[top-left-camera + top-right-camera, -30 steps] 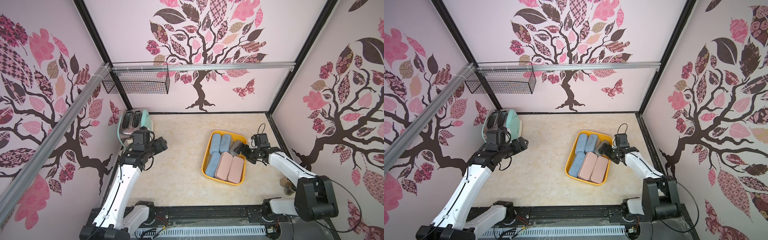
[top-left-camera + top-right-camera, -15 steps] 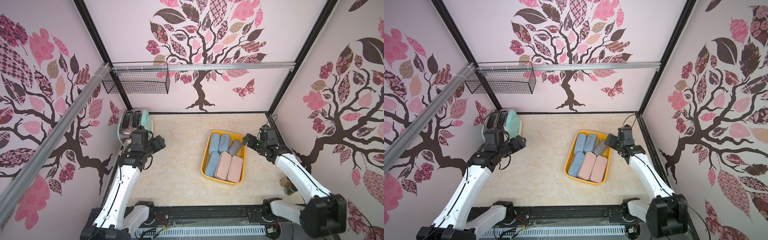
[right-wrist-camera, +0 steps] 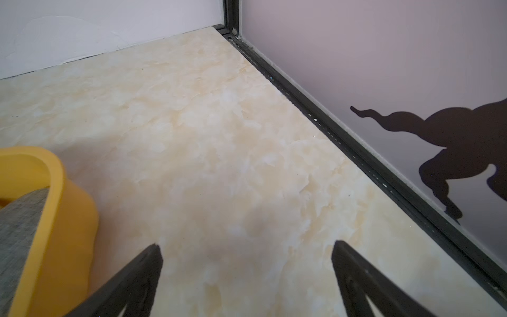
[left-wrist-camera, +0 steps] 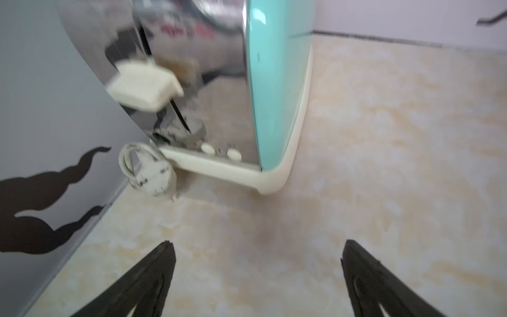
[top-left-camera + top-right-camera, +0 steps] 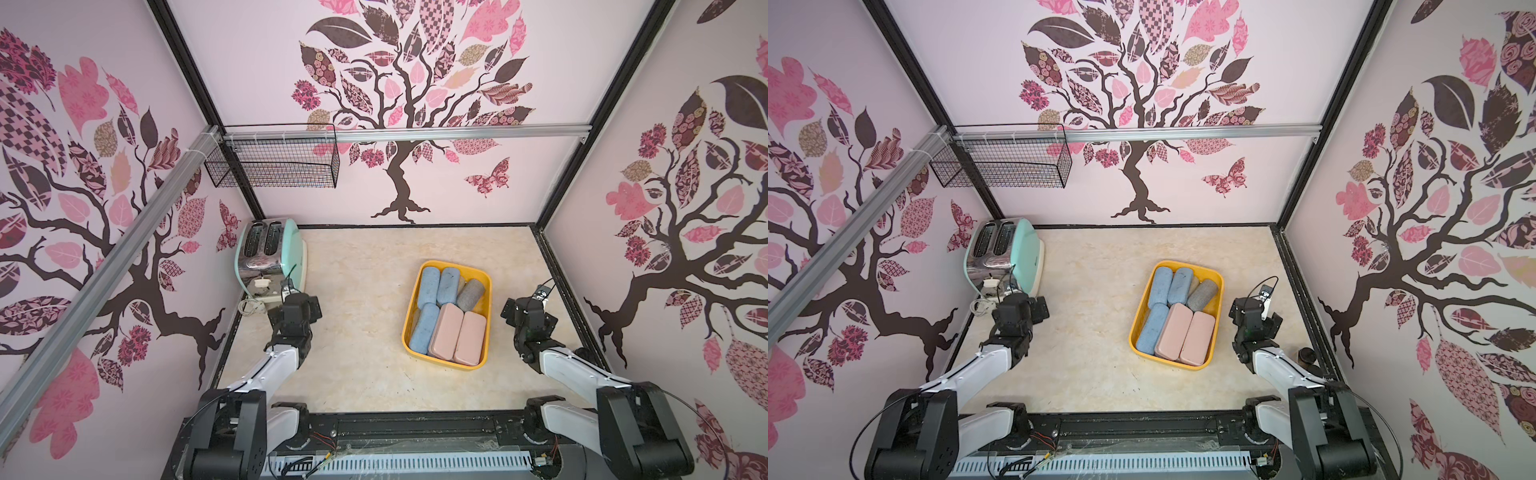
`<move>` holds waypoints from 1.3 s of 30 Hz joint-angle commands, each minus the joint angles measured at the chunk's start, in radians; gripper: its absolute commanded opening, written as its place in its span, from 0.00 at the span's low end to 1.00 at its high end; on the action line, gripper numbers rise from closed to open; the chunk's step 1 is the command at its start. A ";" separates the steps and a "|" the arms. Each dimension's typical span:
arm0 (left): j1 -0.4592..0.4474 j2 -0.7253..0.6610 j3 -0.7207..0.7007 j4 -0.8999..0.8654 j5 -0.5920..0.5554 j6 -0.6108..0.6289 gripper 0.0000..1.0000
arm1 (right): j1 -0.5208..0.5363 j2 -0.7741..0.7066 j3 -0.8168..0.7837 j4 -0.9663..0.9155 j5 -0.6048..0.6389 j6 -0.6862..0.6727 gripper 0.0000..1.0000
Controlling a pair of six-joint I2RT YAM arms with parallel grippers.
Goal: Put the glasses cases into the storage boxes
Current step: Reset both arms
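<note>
Cases (image 5: 446,332), three blue, one grey, two pink, lay packed in the yellow tub (image 5: 440,360) just beside the right jaws, which stood spread wide and empty over bare worktop (image 5: 353,332). Left jaws, well apart from it, gaped empty near the toaster (image 5: 270,249).

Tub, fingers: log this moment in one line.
tub: six cases showing | left fingers: open, empty, by toaster | right fingers: open, empty, by tub

No legible text, label or number appears anywhere.
</note>
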 commanded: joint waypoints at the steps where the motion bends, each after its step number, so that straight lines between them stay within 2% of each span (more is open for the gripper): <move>1: 0.003 0.061 -0.017 0.304 0.068 0.092 0.97 | -0.019 0.066 -0.019 0.307 -0.066 -0.079 1.00; 5: 0.076 0.143 0.028 0.339 0.319 0.122 0.97 | -0.028 0.193 -0.030 0.585 -0.217 -0.164 1.00; 7: 0.142 0.193 0.037 0.417 0.386 0.077 0.97 | -0.053 0.292 -0.031 0.681 -0.336 -0.171 1.00; 9: 0.230 0.243 0.118 0.310 0.564 0.031 0.97 | -0.059 0.422 -0.060 0.897 -0.373 -0.191 1.00; 10: 0.254 0.279 0.135 0.327 0.594 -0.007 0.97 | -0.058 0.412 -0.050 0.870 -0.385 -0.197 0.99; 12: 0.264 0.329 0.094 0.499 0.664 -0.025 0.97 | -0.059 0.360 -0.009 0.691 -0.393 -0.185 1.00; 13: 0.248 0.304 0.091 0.451 0.676 0.025 0.97 | -0.059 0.383 -0.025 0.766 -0.390 -0.190 0.99; 15: 0.119 0.329 0.053 0.512 0.489 0.106 0.97 | -0.058 0.407 -0.035 0.824 -0.383 -0.190 0.99; 16: 0.084 0.382 0.012 0.652 0.414 0.122 0.97 | -0.057 0.391 -0.024 0.780 -0.383 -0.190 1.00; 17: 0.098 0.392 -0.010 0.731 0.392 0.097 0.97 | -0.056 0.381 -0.018 0.753 -0.382 -0.189 1.00; 19: 0.108 0.350 0.019 0.589 0.370 0.070 0.97 | -0.055 0.373 -0.014 0.729 -0.375 -0.190 1.00; 21: 0.108 0.380 0.004 0.685 0.368 0.069 0.97 | -0.050 0.377 -0.017 0.743 -0.361 -0.190 1.00; 23: 0.100 0.346 0.018 0.588 0.355 0.077 0.97 | -0.049 0.377 -0.017 0.743 -0.359 -0.190 0.99; 25: 0.067 0.369 0.014 0.641 0.271 0.094 0.97 | -0.050 0.374 -0.016 0.741 -0.360 -0.190 0.99; 39: 0.065 0.354 0.019 0.604 0.270 0.092 0.97 | -0.049 0.377 -0.014 0.738 -0.360 -0.190 0.99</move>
